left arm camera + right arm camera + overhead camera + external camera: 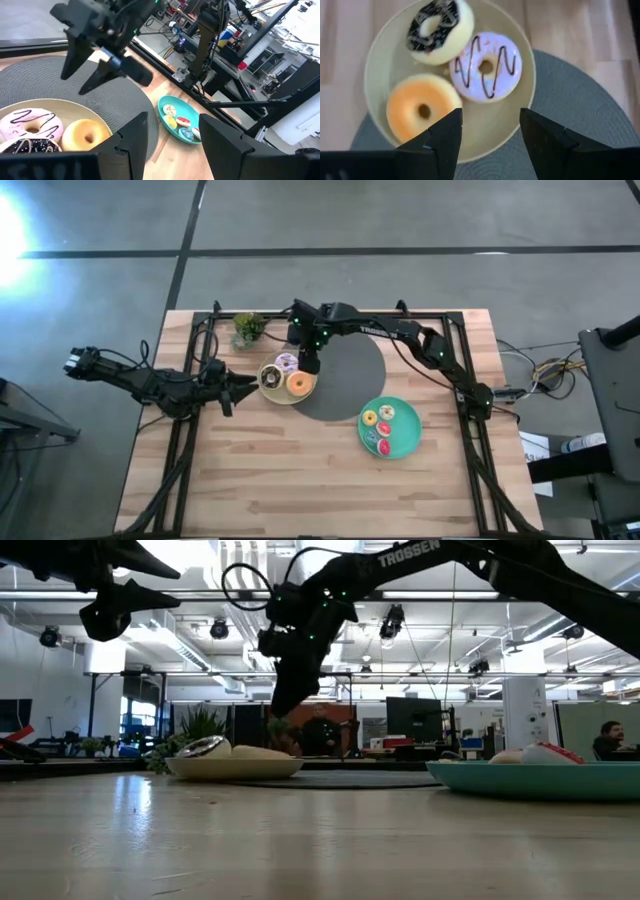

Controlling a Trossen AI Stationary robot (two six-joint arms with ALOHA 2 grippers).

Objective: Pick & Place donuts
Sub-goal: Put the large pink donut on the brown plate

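Note:
A cream plate (283,397) half on a dark grey disc holds three donuts: a pink one with dark stripes (487,66), a chocolate one (436,30) and an orange one (422,107). My right gripper (310,366) hangs open and empty just above this plate, fingers pointing down; it also shows in the low view (283,700). My left gripper (236,388) is open and empty, raised beside the plate's left side. A teal plate (408,436) near the table's right holds several small donuts.
The large dark grey disc (350,375) lies at the table's middle, under the cream plate's right part. A small potted plant (248,328) stands at the far left. Bare wooden table (290,480) lies toward the near edge.

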